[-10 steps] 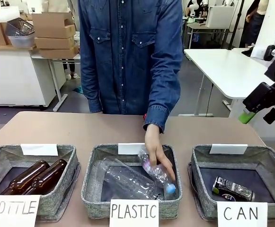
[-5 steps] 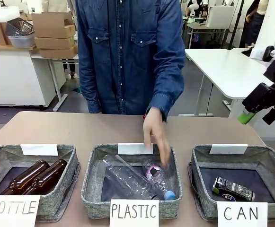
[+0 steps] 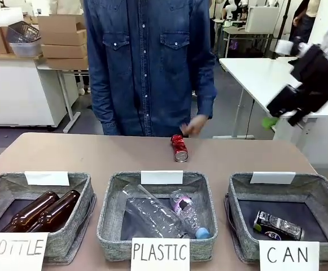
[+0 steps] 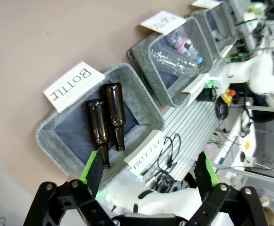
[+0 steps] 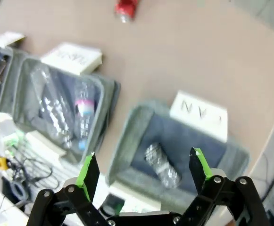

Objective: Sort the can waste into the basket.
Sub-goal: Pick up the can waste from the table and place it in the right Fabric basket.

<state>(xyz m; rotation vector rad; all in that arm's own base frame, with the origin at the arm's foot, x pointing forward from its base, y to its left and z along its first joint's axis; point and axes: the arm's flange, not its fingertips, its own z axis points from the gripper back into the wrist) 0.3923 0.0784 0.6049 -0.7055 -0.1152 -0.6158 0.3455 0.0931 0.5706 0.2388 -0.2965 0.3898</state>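
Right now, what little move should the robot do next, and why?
Probably swing the right gripper, jaws open and raised off to the side, down toward the red can. That can lies on the table beyond the middle bin, outside the CAN basket, where the silver-and-black can already lies. The person's hand is close, so go gently.

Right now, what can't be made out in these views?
- right claw: open in its wrist view, blurred in the front view.
- person's hand: blurred, front view.
- silver-and-black can: print too small, front view; blurred in right wrist view.
- brown bottles: necks hidden by BOTTLE bin wall, front view.
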